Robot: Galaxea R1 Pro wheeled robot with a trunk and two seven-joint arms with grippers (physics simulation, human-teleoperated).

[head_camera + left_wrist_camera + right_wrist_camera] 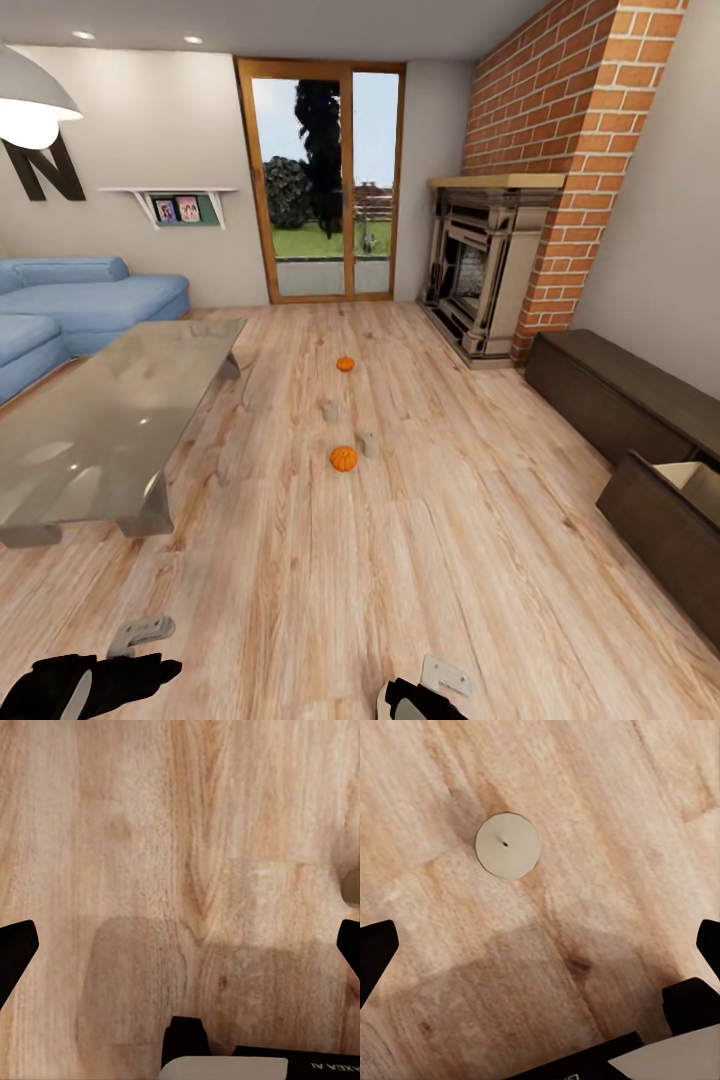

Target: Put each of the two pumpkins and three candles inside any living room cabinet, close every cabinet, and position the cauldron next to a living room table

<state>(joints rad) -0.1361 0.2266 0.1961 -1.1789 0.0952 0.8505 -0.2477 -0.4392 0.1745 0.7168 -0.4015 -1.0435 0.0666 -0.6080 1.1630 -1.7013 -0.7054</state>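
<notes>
Two orange pumpkins lie on the wood floor ahead, the nearer one (343,458) and a farther one (345,364). Between them stand two pale candles, one (330,410) farther off and one (370,444) right of the near pumpkin. In the right wrist view a third candle (508,845) shows from above, wick up, on the floor beyond my open right gripper (540,952). My left gripper (180,952) hangs open over bare floor. The dark cabinet (620,400) runs along the right wall, with one drawer (690,475) pulled out. The glass-topped table (110,410) is at left. The cauldron is out of view.
A blue sofa (70,300) sits behind the table at far left. The ornate fireplace (485,270) and its brick chimney stand at the back right. A glass patio door (325,180) closes the far wall. Both of my arms (90,685) hang low at the view's near edge.
</notes>
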